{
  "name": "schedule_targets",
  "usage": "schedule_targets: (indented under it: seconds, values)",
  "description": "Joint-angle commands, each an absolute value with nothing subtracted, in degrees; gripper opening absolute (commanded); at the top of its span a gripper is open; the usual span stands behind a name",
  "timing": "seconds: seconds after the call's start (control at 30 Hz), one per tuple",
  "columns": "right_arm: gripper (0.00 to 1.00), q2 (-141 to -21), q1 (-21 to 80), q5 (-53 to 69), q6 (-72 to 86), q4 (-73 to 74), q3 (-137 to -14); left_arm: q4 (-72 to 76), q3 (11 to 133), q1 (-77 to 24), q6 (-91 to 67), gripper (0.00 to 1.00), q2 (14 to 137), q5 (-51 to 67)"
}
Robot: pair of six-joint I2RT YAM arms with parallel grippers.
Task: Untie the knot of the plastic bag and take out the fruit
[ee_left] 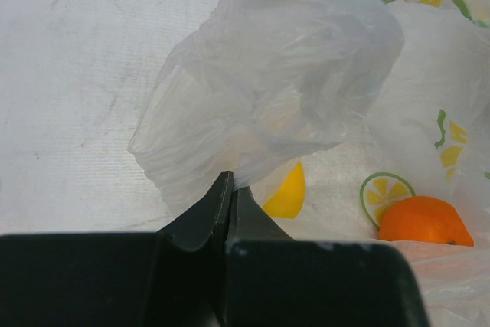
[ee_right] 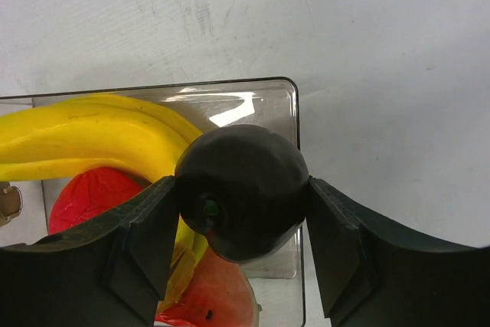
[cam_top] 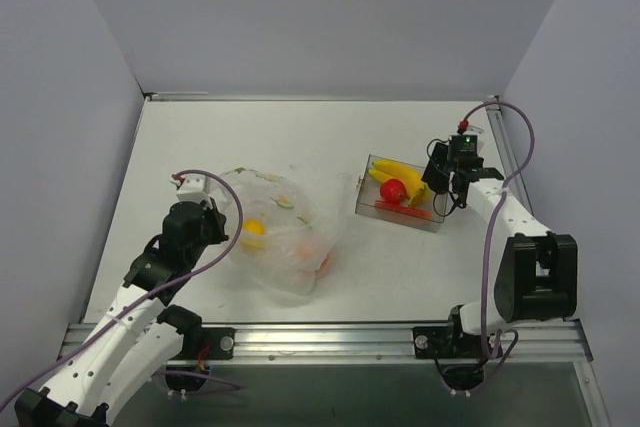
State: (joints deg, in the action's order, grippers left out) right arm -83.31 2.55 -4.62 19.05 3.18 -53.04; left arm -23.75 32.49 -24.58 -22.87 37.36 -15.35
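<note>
- Left pincer (ee_left: 231, 180): jaws together, clamped on a bunched fold of the plastic bag (ee_left: 276, 74).
- The plastic bag lies on the counter (cam_top: 300, 137), left of centre. An orange ball (ee_left: 423, 221) and a yellow ball (ee_left: 287, 193) show through its film.
- Right pincer (ee_right: 243, 203): opening to let go of a dark ball (ee_right: 241, 181) over a corner of the clear box (ee_right: 295, 105).
- The clear box holds a banana (ee_right: 92, 135) and a red piece (ee_right: 88, 197). It stands right of the bag, apart from it.
</note>
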Motion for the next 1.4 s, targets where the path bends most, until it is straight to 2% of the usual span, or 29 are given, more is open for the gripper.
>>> schedule_targets:
  seconds: [0.0,0.03,0.1,0.23,0.5,0.67,0.73,1.0,1.37]
  values:
    - [0.63,-83.93,2.11,-4.66,19.69,1.67,-52.74,-21.88,32.96,-24.08,-22.76,0.00,37.35,-14.41]
    - [0.77,-83.85,2.02,-4.83,19.69,1.58,-52.73,-21.88,33.05,-24.08,-22.76,0.00,37.44,-14.41]
    - [0.88,-83.41,2.11,-4.57,19.51,1.58,-52.38,-21.88,33.05,-24.08,-22.76,0.00,37.35,-14.33]
    - [0.94,-81.65,2.11,-3.69,19.07,1.76,-52.29,-21.88,32.96,-23.99,-22.76,0.00,37.44,-14.33]
    - [0.93,-72.35,5.88,-1.67,18.72,6.58,-55.01,-21.71,32.96,-23.91,-22.76,0.00,37.35,-14.24]
    - [0.93,-69.70,16.42,5.52,16.88,8.96,-60.98,-21.53,32.96,-23.73,-22.68,0.00,37.27,-13.71]
    - [0.99,-69.96,23.33,6.33,16.61,10.10,-63.18,-21.53,32.96,-23.73,-22.68,0.00,37.27,-13.71]
    - [1.00,-78.90,44.53,2.55,12.93,14.06,-75.48,-21.71,32.78,-23.73,-22.76,0.00,37.53,-12.40]
    - [0.99,-90.60,58.36,0.18,8.43,16.70,-85.16,-23.99,33.13,-23.73,-23.82,0.00,39.28,-11.78]
